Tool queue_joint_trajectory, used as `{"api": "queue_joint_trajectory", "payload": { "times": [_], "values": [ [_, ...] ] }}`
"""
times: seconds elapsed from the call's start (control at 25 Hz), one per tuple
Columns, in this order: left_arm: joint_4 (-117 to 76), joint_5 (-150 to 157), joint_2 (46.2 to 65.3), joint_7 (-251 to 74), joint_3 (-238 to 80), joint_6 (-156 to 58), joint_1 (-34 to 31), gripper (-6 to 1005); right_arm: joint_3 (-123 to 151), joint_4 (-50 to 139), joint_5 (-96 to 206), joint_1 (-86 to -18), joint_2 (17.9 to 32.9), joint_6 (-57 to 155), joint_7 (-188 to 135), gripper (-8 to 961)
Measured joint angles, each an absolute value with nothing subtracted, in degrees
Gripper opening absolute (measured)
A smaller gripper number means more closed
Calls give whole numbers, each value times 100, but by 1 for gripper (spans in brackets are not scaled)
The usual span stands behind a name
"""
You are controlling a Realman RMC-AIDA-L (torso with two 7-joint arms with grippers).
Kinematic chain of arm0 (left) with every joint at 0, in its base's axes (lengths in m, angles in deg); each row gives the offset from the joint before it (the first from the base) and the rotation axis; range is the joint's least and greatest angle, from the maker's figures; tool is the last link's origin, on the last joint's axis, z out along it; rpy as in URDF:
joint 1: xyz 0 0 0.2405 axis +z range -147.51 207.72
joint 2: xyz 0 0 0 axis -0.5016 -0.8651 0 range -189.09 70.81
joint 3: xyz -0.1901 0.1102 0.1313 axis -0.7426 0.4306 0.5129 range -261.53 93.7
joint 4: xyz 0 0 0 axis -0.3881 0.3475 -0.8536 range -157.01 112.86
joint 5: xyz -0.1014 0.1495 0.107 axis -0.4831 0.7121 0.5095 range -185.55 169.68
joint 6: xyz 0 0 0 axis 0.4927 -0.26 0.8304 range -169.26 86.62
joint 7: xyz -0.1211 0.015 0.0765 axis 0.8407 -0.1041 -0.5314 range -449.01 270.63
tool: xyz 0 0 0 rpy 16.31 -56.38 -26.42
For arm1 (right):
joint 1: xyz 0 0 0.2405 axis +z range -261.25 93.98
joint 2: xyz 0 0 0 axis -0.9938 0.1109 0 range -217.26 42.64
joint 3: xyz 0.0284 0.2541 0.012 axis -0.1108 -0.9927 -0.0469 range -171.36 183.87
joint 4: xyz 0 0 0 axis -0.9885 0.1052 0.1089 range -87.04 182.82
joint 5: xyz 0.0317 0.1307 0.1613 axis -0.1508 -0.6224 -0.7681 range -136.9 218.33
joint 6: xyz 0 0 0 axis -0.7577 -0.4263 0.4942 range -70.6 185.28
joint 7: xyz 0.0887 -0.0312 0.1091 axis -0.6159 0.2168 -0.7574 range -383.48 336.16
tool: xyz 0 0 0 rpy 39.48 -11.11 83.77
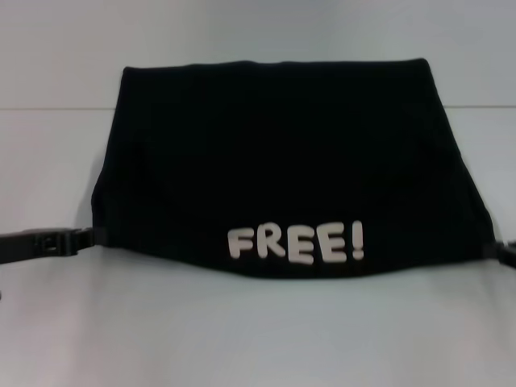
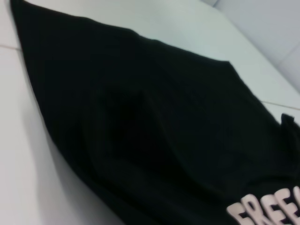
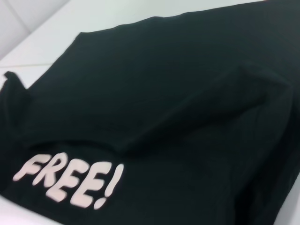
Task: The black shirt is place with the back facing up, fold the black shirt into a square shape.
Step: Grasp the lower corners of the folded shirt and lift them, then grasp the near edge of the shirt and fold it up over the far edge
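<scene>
Evidently both arms are stretching the black shirt between them: left gripper pinching its one corner, right gripper at the opposite corner, grip hidden; long axis running gripper to gripper.

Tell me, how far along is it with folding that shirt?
Partway, it seems. The black shirt is spread wide over the white table, its near edge held up, "FREE!" print facing up. The left gripper and right gripper sit at its near corners, apparently mid-fold. It looks wider than square, so folding remains.
</scene>
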State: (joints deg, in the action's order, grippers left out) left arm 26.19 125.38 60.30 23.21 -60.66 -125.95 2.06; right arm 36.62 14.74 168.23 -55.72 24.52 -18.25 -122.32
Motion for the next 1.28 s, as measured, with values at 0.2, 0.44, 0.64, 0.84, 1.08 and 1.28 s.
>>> {"api": "queue_joint_trajectory", "payload": {
  "times": [0.2,0.44,0.64,0.84,1.08,1.28],
  "values": [
    [2826,12647,5940,2301,-6454,-13717,396,20,3310,1253,16831,-6094,2453,-2943,-11914,9],
    [3095,12847,5910,2236,-6738,-15024,743,20,2888,1055,16856,-6742,2426,-3927,-11666,9],
    [3096,13055,5923,1932,-7004,-15698,996,19,2757,1047,16860,-7161,2417,-4292,-11463,9],
    [3080,13288,5974,1884,-7017,-15894,1116,19,2643,1054,16964,-7408,2443,-4587,-11373,10],
    [3055,13305,5967,1939,-7057,-15902,1062,19,2282,1040,17078,-7328,2428,-4712,-11321,10],
    [2907,13246,5770,2224,-7160,-15741,467,19,1896,1028,17064,-6787,2315,-4636,-11316,10]
  ]
}}
